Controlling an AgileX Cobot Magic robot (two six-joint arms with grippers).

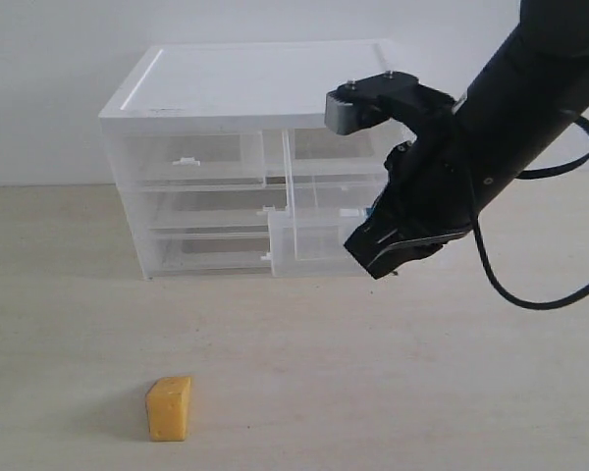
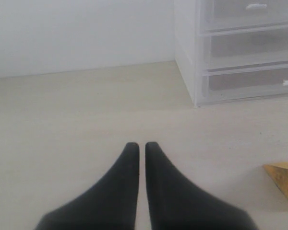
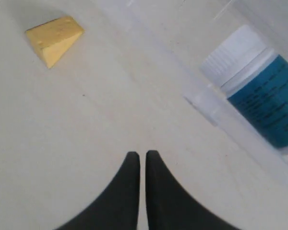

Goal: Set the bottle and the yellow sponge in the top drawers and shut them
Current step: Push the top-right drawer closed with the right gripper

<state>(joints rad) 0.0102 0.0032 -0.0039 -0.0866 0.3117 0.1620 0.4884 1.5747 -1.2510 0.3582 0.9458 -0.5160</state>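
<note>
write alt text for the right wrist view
A small teal-blue bottle with a white screw cap sits inside a clear plastic drawer. The black pincer is shut and empty above the pale table, with an orange-yellow foam wedge beyond it.

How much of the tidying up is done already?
The bottle is already inside the pulled-out top drawer. The right end effector hovers beside it, shut and empty. Left to do: the yellow sponge is on the table, and that drawer needs closing.
</note>
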